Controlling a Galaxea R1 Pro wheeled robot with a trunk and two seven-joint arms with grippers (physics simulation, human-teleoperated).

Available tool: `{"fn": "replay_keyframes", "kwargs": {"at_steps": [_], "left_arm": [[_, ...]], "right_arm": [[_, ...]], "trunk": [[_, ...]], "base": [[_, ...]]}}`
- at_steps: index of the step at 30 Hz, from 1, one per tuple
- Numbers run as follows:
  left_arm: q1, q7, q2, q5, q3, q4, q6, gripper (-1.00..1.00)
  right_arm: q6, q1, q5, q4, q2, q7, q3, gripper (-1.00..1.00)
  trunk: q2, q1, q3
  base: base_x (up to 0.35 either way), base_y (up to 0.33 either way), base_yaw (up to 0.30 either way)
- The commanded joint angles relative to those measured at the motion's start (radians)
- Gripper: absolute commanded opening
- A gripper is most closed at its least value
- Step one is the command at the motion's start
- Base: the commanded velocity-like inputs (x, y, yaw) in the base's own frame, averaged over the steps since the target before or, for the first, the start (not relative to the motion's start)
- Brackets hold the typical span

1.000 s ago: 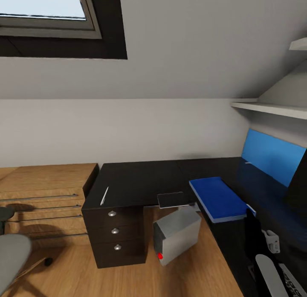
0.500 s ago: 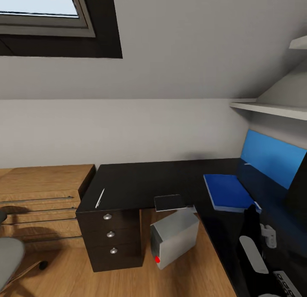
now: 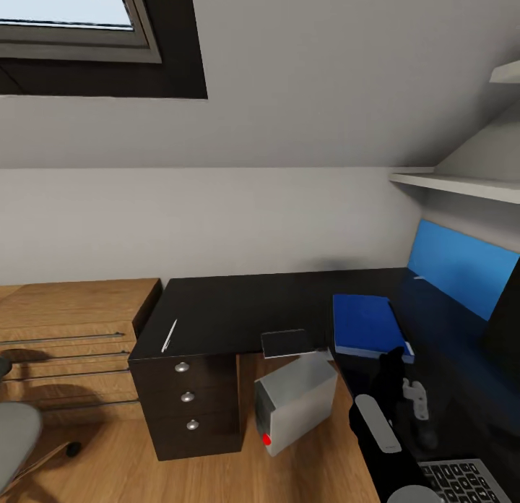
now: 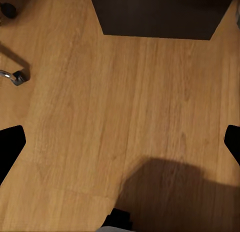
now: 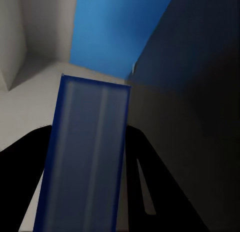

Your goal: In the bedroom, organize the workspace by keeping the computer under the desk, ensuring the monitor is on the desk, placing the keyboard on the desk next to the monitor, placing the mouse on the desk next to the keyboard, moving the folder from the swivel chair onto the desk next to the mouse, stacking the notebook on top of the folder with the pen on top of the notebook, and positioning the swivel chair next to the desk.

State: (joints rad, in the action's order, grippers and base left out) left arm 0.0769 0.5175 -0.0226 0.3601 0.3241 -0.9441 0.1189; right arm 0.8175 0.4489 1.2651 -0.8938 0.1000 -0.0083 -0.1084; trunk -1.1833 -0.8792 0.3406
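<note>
Right tool (image 3: 390, 366) was clamped on the flat blue rectangular folder (image 3: 367, 325), which it held over the black L-shaped worktop (image 3: 238, 308), the folder's near edge at the fingers and its far edge toward the bright blue wall panel (image 3: 462, 264). In the right wrist view the folder (image 5: 85, 157) ran lengthwise between the dark fingers (image 5: 145, 192). Left tool's fingertips (image 4: 10, 147) stood wide apart over the bare wooden floor (image 4: 125, 107).

On the worktop, a thin white pen (image 3: 170, 335) lay close to the left edge above the three-drawer dark pedestal (image 3: 188, 398). A small dark flat slab (image 3: 286, 342) sat at the inner front edge. Below it the grey box-shaped computer (image 3: 296, 402) stood tilted on the floor in the knee space. A grey keyboard (image 3: 466, 481) lay at the near right. The grey swivel chair (image 3: 18, 431) stood well apart at the far left, with open floor between it and the pedestal.
</note>
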Motion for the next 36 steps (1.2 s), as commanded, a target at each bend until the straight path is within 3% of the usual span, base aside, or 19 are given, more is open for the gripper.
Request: {"fn": "replay_keyframes", "kwargs": {"at_steps": [1,7,13,23,36], "left_arm": [[0.0,0.007,-0.002,0.005,0.004,-0.003,0.005,1.0],[0.0,0.012,0.004,0.005,-0.002,-0.037,-0.019,1.0],[0.0,0.012,0.002,0.006,-0.003,-0.047,0.006,1.0],[0.0,0.012,0.0,0.007,-0.003,-0.048,0.007,1.0],[0.0,0.012,0.0,0.007,-0.002,-0.05,0.008,1.0]], "right_arm": [[0.001,0.001,0.001,0.004,0.004,-0.001,0.0,-1.0],[-0.01,-0.003,-0.014,0.022,0.017,0.02,0.034,-1.0],[-0.009,-0.002,-0.01,0.018,0.012,0.003,0.004,-1.0],[-0.009,-0.002,-0.008,0.019,0.011,0.001,-0.001,-1.0],[-0.01,-0.002,-0.006,0.061,0.009,-0.002,-0.007,-1.0]], "trunk": [[-0.001,0.0,0.001],[-0.001,0.0,0.001],[-0.001,0.0,0.001],[-0.001,0.0,0.001],[-0.001,0.0,0.005]], "base": [[0.0,0.0,0.0],[0.0,0.0,0.0],[0.18,0.0,0.0],[0.286,-0.026,0.0],[0.019,-0.005,-0.132]]}}
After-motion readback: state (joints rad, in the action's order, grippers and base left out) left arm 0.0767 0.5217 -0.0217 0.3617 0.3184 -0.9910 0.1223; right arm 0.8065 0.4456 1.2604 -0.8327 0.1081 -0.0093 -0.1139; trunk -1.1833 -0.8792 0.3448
